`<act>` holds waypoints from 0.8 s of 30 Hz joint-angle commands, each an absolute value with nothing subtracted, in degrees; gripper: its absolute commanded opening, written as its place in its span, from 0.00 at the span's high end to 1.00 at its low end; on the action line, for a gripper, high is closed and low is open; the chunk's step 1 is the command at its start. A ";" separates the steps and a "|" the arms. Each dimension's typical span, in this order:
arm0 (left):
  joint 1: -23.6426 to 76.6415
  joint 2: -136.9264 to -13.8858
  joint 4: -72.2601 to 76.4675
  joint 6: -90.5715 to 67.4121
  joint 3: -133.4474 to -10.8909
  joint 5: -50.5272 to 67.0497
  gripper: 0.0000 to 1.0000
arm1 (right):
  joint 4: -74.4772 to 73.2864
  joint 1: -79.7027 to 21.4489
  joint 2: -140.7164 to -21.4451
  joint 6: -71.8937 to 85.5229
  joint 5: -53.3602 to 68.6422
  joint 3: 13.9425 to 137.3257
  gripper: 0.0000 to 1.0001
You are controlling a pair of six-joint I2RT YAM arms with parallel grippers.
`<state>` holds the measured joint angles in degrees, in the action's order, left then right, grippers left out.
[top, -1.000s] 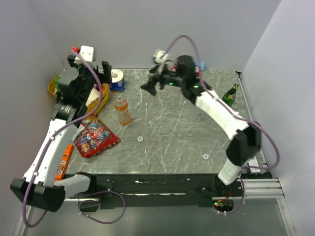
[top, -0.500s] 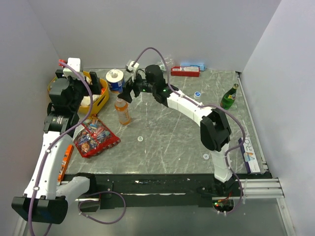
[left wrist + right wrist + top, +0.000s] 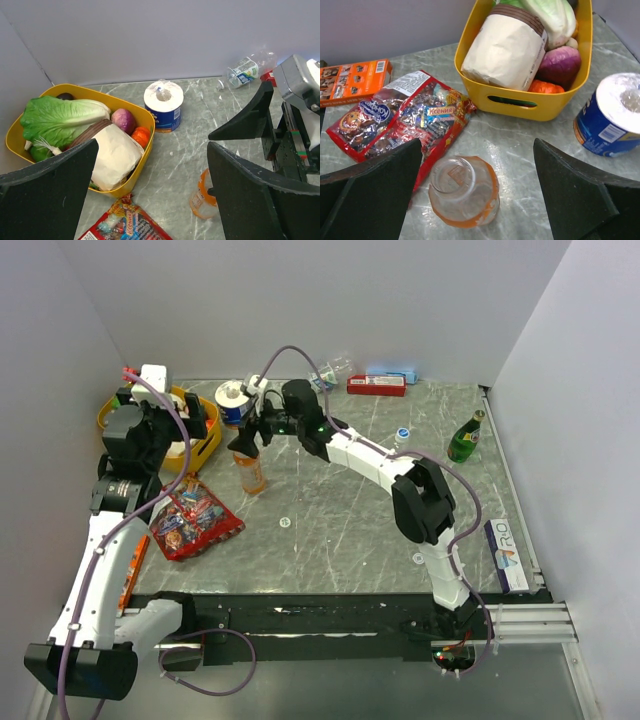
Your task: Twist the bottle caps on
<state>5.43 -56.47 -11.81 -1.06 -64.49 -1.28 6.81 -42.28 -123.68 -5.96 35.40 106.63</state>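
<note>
We see the right arm stretched far over to the left side of the worktop (image 3: 340, 500), its forearm nearly level. The right fingers (image 3: 370, 195) stand wide apart and hold nothing. They hang just above the orange drink bottle (image 3: 250, 472), one to each side of its open, uncapped mouth. That bottle stands upright near the yellow basket (image 3: 207, 445) and the red candy bag (image 3: 190, 520).

The left arm rises steeply along the left edge, its wrist bent forward over the basket. The left fingers (image 3: 47, 195) are also spread wide and empty, pointing toward the back wall.

We count two task bottles. One is the orange one, and the other is a clear water bottle (image 3: 338, 368) lying on its side by the back wall. One dark green glass bottle (image 3: 465, 437) stands at the right.

We count three caps on the worktop. One white cap (image 3: 284, 523) lies near the middle, and a second white cap (image 3: 418, 558) lies toward the near right. One blue cap (image 3: 402, 432) lies beside the right arm.

One paper roll (image 3: 233, 400) stands behind the orange bottle, and one red box (image 3: 376, 385) lies at the back.
</note>
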 commanded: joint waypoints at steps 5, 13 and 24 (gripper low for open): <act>5.19 -55.02 -9.93 -0.88 -63.11 -0.44 0.04 | 9.76 -42.89 -123.75 -8.70 36.64 106.79 0.24; 5.27 -54.49 -10.98 -1.14 -63.46 -0.44 0.04 | 9.58 -42.89 -124.01 -8.52 38.14 104.77 0.49; 5.01 -55.89 -10.72 3.15 -61.96 8.76 0.04 | 1.08 -40.08 -115.07 -9.23 40.95 103.71 0.91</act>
